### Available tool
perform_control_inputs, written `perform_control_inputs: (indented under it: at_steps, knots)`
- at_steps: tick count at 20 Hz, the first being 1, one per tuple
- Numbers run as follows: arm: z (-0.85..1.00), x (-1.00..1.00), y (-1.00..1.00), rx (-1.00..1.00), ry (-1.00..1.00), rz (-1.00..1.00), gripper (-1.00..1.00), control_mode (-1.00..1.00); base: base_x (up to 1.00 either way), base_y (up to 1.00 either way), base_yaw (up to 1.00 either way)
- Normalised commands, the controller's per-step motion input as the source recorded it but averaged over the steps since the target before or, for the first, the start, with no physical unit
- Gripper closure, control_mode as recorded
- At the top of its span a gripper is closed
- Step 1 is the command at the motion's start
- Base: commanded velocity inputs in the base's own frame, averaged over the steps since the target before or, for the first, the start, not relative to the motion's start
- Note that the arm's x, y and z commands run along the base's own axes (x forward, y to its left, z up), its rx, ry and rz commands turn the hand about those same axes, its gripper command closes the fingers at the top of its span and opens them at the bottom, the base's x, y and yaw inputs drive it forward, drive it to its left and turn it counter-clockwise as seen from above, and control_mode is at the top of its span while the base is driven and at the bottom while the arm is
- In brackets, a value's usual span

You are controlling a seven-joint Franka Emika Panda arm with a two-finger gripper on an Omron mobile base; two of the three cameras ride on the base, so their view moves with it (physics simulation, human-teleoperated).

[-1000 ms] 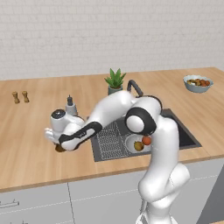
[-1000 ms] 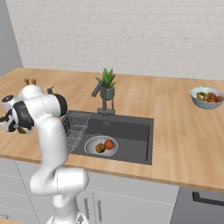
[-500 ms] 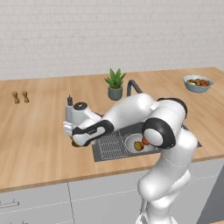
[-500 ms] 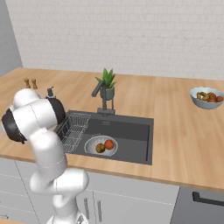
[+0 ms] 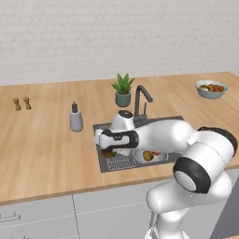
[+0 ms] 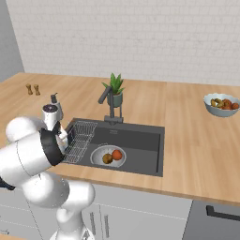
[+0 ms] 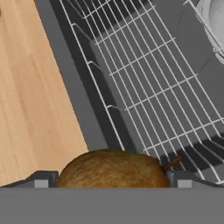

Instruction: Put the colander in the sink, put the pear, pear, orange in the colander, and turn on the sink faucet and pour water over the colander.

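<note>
our hand grasps a pear over the wire rack; right base view adds colander holding orange at 3 o'clock.

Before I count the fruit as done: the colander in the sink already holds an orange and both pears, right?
Not both. In the right base view the colander in the sink holds the orange and one pear; the hand view shows the second pear between the gripper's fingertips.

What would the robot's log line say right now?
fingers: shut on pear | place: over wire rack | colander: in sink, holds orange, other pear | faucet: no water seen
</note>
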Motion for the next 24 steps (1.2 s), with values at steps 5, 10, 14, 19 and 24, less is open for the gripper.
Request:
perform_control_inputs:
  at_steps: [5, 10, 14, 19, 24]
  knots:
    - [0.01, -0.20, -1.00, 0.10, 0.00, 0.16, 1.00, -1.00, 0.00, 0.00, 0.00]
    - [0.10, -0.02, -1.00, 0.10, 0.01, 0.15, 1.00, -1.00, 0.00, 0.00, 0.00]
    - [0.05, 0.05, -1.00, 0.04, 0.02, 0.08, 1.00, -1.00, 0.00, 0.00, 0.00]
    - [0.04, 0.25, -0.91, 0.00, 0.06, 0.04, 1.00, -1.00, 0.00, 0.00, 0.00]
    - [0.00, 0.32, -0.70, 0.00, 0.07, 0.01, 1.00, -1.00, 0.00, 0.00, 0.00]
